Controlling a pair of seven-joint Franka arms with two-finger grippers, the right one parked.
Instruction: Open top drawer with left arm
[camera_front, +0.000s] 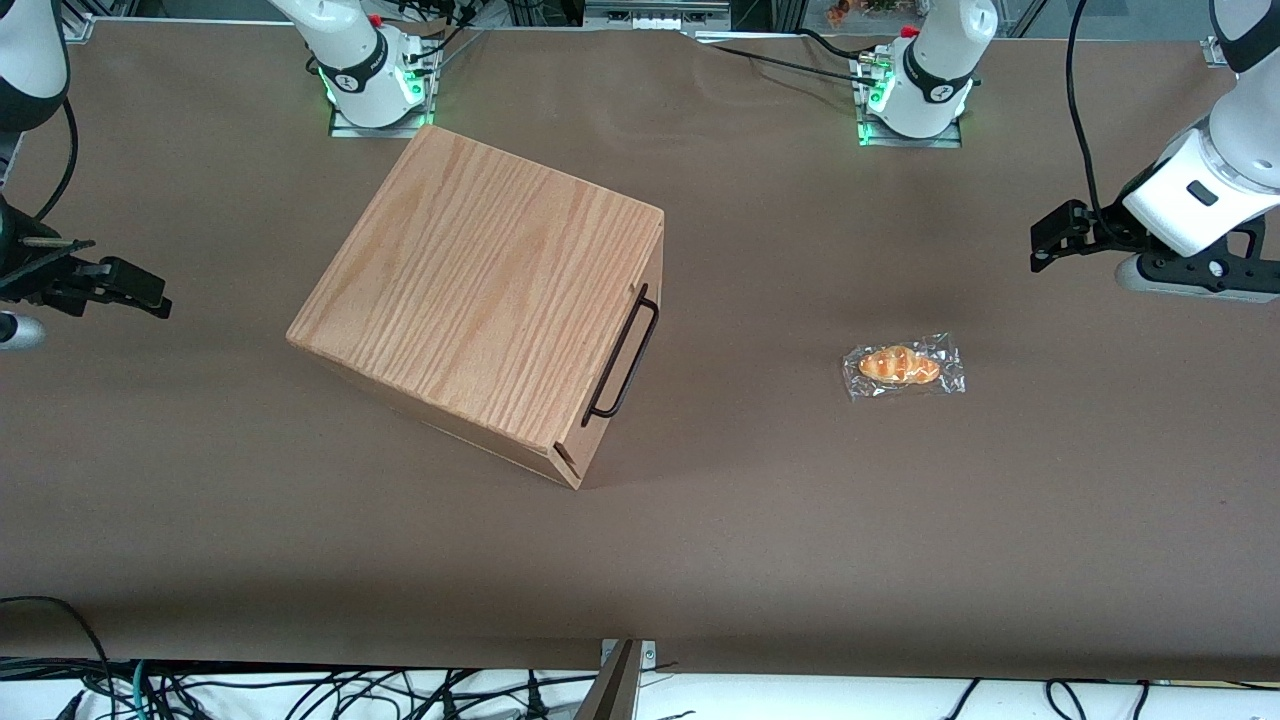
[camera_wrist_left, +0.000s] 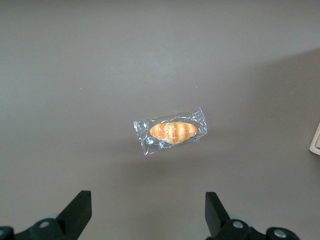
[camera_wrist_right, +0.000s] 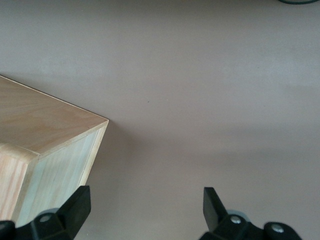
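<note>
The top drawer sits shut in the oak-grain cabinet. I see only a sliver of its front, under its long black wire handle. The front faces the working arm's end of the table. The left arm hangs above the table at that end, well away from the cabinet. Its gripper points down at the table, open and empty. In the left wrist view the gripper has its jaws wide apart above a wrapped bread roll.
A bread roll in a clear wrapper lies on the brown table between the gripper and the drawer front; it also shows in the left wrist view. A corner of the cabinet shows in the right wrist view.
</note>
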